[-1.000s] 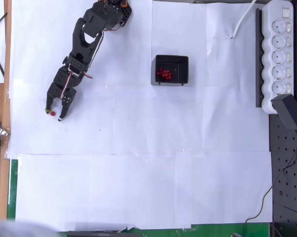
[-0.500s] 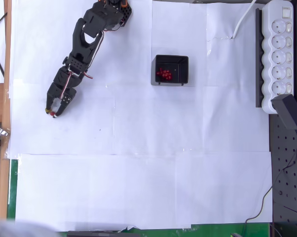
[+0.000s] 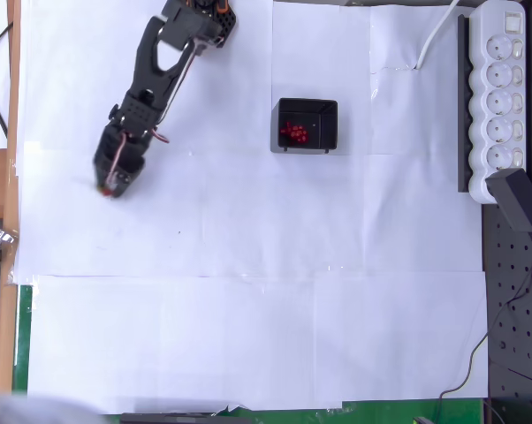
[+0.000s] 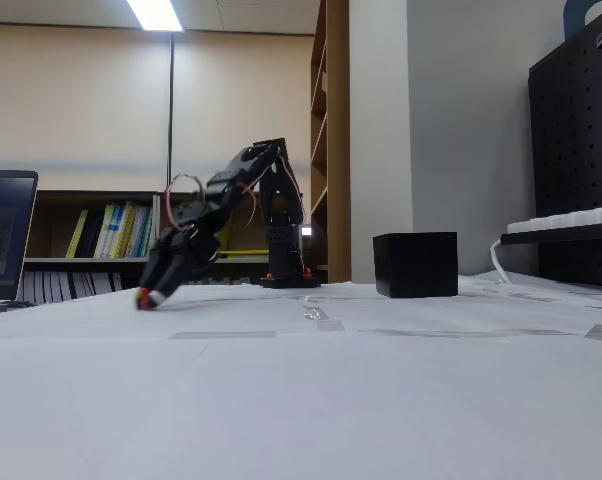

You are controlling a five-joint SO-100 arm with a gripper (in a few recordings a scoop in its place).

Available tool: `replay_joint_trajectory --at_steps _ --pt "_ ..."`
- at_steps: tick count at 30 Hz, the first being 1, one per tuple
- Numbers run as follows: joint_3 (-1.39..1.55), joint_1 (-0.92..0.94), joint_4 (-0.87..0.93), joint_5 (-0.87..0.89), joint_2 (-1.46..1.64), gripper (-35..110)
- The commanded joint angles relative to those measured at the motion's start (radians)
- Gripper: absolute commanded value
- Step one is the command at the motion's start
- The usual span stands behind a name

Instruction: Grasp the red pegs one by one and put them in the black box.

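The black box (image 3: 307, 124) sits right of the arm in the overhead view, with several red pegs (image 3: 294, 132) clustered inside. In the fixed view the black box (image 4: 415, 264) stands right of the arm's base. My gripper (image 3: 110, 189) is at the left of the white sheet, shut on a red peg (image 4: 141, 295) that shows at its tip. In the fixed view the gripper (image 4: 147, 297) points down and left, its tip just above the sheet.
A white power strip (image 3: 501, 97) with a black plug adapter (image 3: 518, 200) lies along the right edge. The wooden table edge (image 3: 1, 230) runs close to the left of the gripper. White paper covers the table.
The open jaws closed around the red peg on the sheet. The gripper then shifted slightly up the picture, taking the peg with it.
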Motion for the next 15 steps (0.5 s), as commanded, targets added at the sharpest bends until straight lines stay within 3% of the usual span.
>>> replay_joint_trajectory --at_steps 1,4,6,11,15 --pt "0.281 -0.123 0.658 -0.074 -0.293 0" --pt "0.439 -0.313 0.931 -0.158 -0.387 0" --pt "0.486 -0.466 0.986 -0.253 -0.443 0" --pt "0.482 -0.844 1.008 -0.407 -0.517 0" --pt "0.345 -1.037 0.868 -0.514 -0.505 0"
